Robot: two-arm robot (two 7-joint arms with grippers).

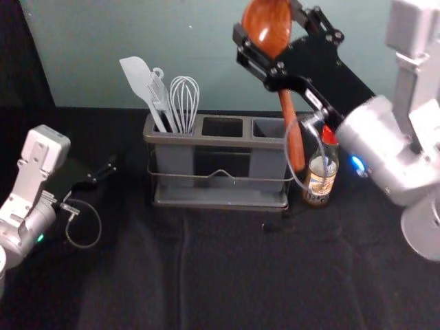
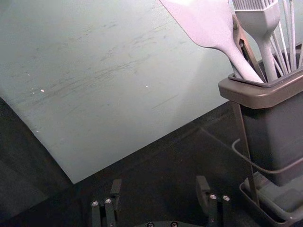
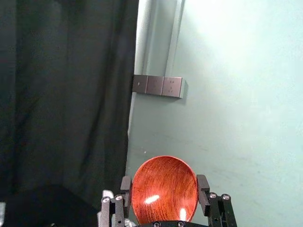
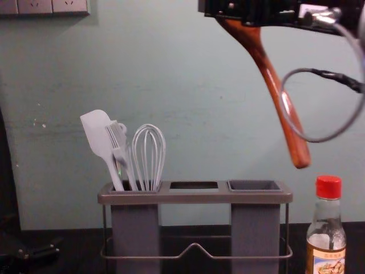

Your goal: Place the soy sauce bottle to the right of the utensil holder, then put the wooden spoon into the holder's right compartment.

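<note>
My right gripper (image 1: 271, 51) is shut on the wooden spoon (image 1: 267, 27) by its bowl, high above the holder's right end. The bowl (image 3: 164, 189) sits between the fingers of my right gripper (image 3: 164, 194). In the chest view the spoon's handle (image 4: 279, 97) slants down, its tip above and right of the utensil holder (image 4: 197, 197), apart from its right compartment (image 4: 254, 185). The soy sauce bottle (image 4: 327, 240) stands upright to the holder's right. My left gripper (image 1: 103, 175) is parked left of the holder; in its wrist view the left gripper (image 2: 158, 198) is open and empty.
A spatula (image 4: 98, 137), a brush (image 4: 121, 151) and a whisk (image 4: 149, 157) stand in the holder's left compartment. A wall (image 1: 227, 62) rises behind the black-covered table (image 1: 275, 275). A cable loops from the right gripper near the spoon's handle.
</note>
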